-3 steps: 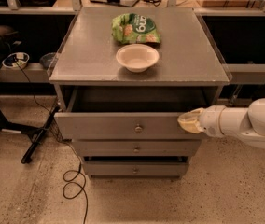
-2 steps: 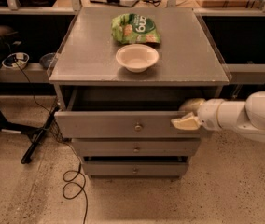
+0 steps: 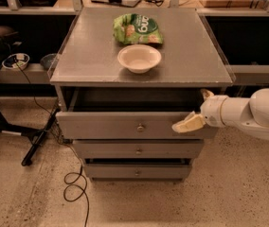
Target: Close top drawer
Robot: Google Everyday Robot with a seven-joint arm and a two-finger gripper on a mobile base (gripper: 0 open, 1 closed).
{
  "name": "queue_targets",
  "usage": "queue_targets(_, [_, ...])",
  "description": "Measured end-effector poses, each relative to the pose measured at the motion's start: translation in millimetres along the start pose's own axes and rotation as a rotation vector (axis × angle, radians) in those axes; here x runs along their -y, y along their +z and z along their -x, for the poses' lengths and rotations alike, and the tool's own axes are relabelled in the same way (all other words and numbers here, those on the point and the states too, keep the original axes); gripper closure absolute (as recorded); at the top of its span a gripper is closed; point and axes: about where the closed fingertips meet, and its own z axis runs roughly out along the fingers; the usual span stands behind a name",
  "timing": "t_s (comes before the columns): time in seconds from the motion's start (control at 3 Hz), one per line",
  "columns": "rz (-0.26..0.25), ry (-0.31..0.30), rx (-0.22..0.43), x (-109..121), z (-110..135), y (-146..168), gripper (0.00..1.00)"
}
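**A:** How will the wide grey-painted wooden top drawer [image 3: 101, 125] handle?

**B:** Stiff and probably rather heavy, sliding straight. I'd push flat on its long front, toward 12 o'clock. It stands partly pulled out at the 6 o'clock edge of the grey desk [image 3: 186, 56], with a small round metal knob [image 3: 140, 126] at its centre.

**A:** And the cream-coloured gripper [image 3: 190, 110]?

**B:** At the front's 3 o'clock end, jaws apart and clamping nothing.

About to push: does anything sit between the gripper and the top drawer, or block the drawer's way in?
Nothing visible does. The gripper is at the top drawer front, right of its knob. Nothing shows inside; the bowl and snack bag lie on the cabinet top, off its path.
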Motion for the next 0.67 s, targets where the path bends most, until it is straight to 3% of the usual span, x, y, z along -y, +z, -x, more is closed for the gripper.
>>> queue_targets(0.67, [0.0,0.0,0.0,-0.1,0.0,0.0,0.42])
